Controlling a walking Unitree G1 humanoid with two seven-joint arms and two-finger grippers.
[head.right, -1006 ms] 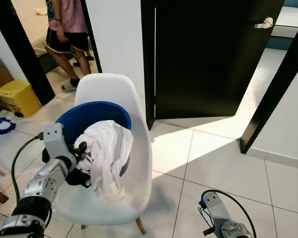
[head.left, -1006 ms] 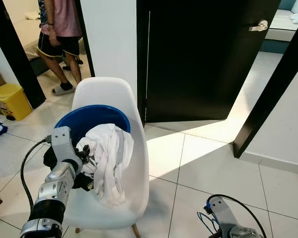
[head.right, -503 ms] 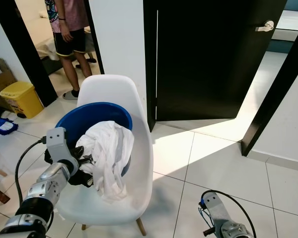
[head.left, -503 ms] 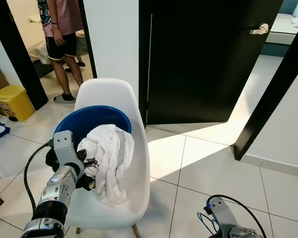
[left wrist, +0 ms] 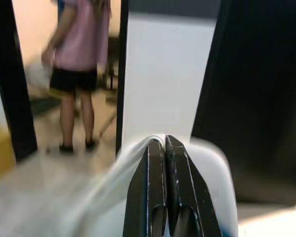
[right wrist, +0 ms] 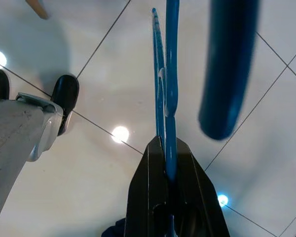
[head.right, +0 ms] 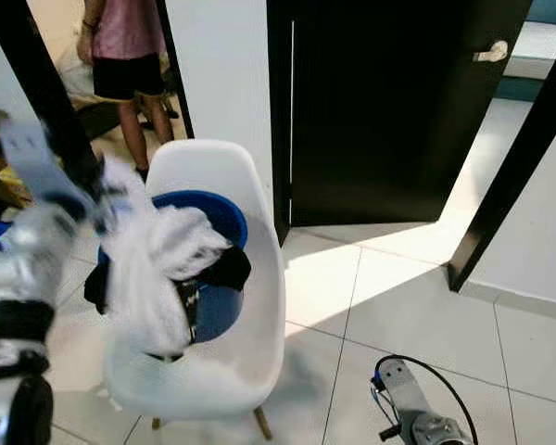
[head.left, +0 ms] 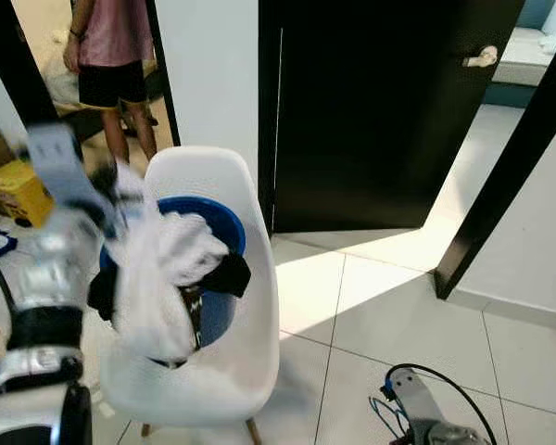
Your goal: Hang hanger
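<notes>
Left hand (left wrist: 165,140) closed on a white cloth garment (head.left: 153,269) above the white plastic chair (head.left: 227,357); right hand (right wrist: 165,144) clamps a thin blue plastic hanger (right wrist: 166,74).

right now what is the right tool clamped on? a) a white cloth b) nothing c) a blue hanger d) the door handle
c: the right wrist view shows the right tool shut on a thin blue hanger above the tiled floor, while the white cloth is with the left tool at the chair.
</notes>
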